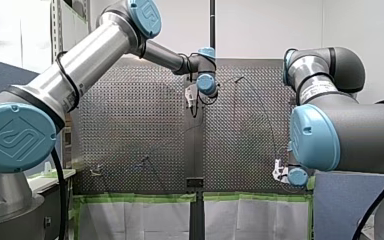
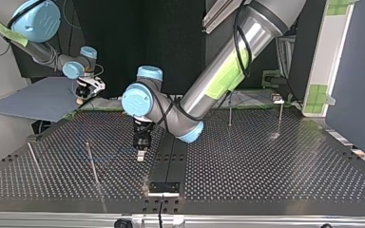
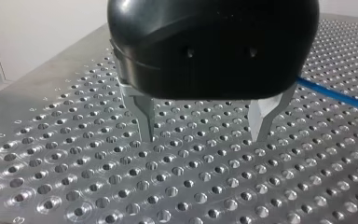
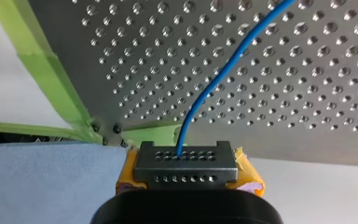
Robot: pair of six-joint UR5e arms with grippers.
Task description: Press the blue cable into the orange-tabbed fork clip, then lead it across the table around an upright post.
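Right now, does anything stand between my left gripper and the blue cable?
Nothing visible does. In the left wrist view my left gripper hangs open over the table; the blue cable lies beside it, with only bare perforated surface between.

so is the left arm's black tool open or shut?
Open: black left tool, metal fingers apart over the perforated metal table, nothing between them.

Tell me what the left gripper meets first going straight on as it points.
The bare perforated table: my left gripper points down at it, open and empty. The blue cable lies off to the side, apparently clear of that line.
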